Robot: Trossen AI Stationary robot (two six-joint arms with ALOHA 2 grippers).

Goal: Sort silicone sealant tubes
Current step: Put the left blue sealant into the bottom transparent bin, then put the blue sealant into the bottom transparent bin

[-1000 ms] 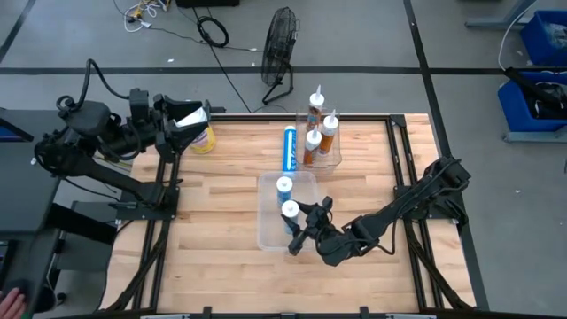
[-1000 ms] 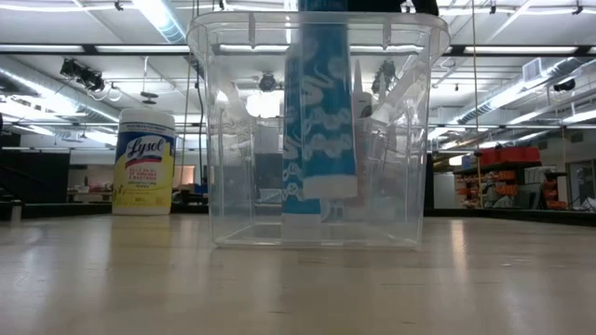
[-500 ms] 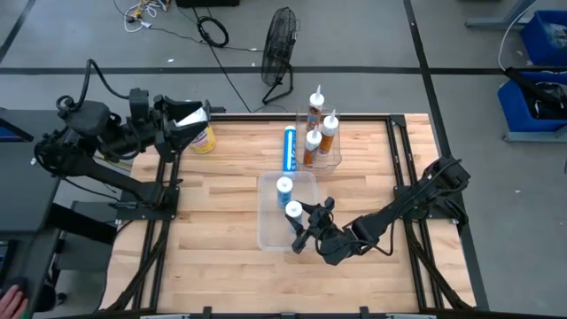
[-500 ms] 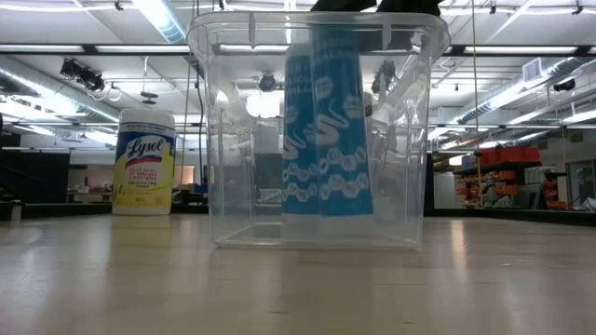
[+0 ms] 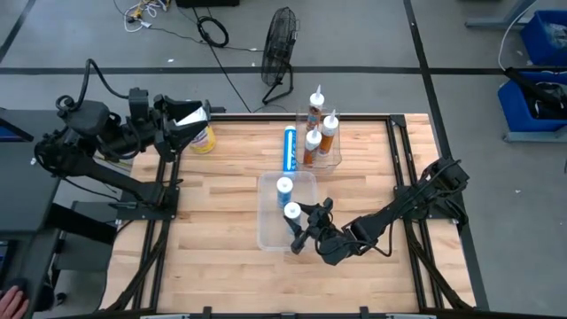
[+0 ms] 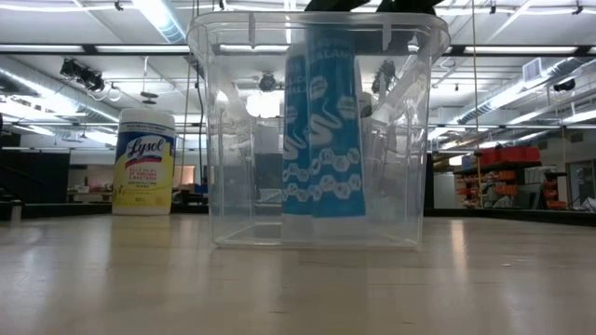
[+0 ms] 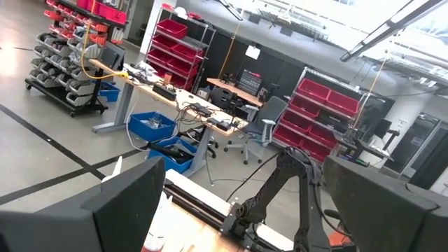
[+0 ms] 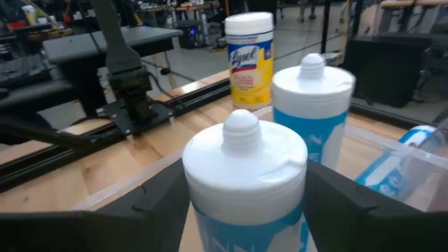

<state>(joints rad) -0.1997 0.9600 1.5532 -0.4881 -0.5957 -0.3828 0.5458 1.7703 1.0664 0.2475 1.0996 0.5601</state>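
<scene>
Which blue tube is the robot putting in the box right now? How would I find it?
Find the clear plastic bin in the middle of the wooden table. Two blue tubes stand upright in it, white caps up. It is the blue tube between the right gripper fingers; the other standing blue tube is clear of the gripper, and a third blue tube lies flat outside the bin.

Left gripper (image 7: 238, 210): two dark fingers (image 7: 119, 210) spread wide, nothing between. Beyond: red bin shelving (image 7: 322, 115), cluttered desk (image 7: 175, 87), office chair (image 7: 269, 122).
</scene>
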